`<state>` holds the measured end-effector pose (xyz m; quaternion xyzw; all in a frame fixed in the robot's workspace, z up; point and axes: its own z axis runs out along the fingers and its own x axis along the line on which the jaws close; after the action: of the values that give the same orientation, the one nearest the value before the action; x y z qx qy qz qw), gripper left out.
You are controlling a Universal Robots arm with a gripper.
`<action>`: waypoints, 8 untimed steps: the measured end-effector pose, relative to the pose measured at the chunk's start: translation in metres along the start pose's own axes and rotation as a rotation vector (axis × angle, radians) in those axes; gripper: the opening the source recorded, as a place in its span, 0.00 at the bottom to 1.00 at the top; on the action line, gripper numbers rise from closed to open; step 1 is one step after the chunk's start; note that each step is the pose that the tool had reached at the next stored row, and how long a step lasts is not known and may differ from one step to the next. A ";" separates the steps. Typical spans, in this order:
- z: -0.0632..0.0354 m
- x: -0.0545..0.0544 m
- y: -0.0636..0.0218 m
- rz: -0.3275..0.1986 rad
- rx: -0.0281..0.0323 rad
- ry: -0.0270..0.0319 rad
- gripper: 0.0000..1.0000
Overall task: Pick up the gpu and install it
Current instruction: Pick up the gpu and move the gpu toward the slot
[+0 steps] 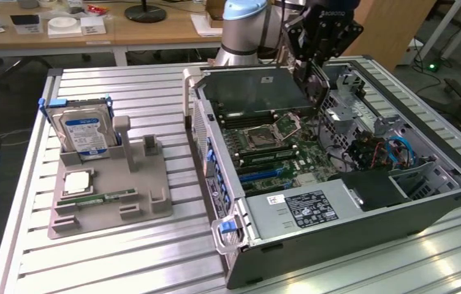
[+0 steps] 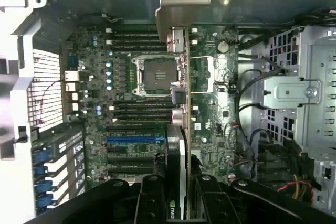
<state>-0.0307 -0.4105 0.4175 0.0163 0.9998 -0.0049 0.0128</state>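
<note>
In the claw, gpu partly hidden

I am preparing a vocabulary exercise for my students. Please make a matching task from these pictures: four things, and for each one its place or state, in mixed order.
Things
1. gpu
2. hard drive
3. memory stick
4. computer case

Places or states
A. lies flat on the grey holder
B. lies open on the table
C. held by the gripper above the motherboard
D. stands upright in the grey holder

Pairs: 1-C, 2-D, 3-A, 4-B
</note>
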 end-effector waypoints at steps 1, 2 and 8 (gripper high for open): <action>0.0000 -0.002 0.0001 0.000 0.0002 0.0000 0.27; 0.0000 -0.003 0.0000 0.000 0.0001 0.0000 0.27; 0.0001 -0.003 0.0001 0.000 0.0001 0.0000 0.27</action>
<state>-0.0274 -0.4105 0.4175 0.0163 0.9998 -0.0049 0.0127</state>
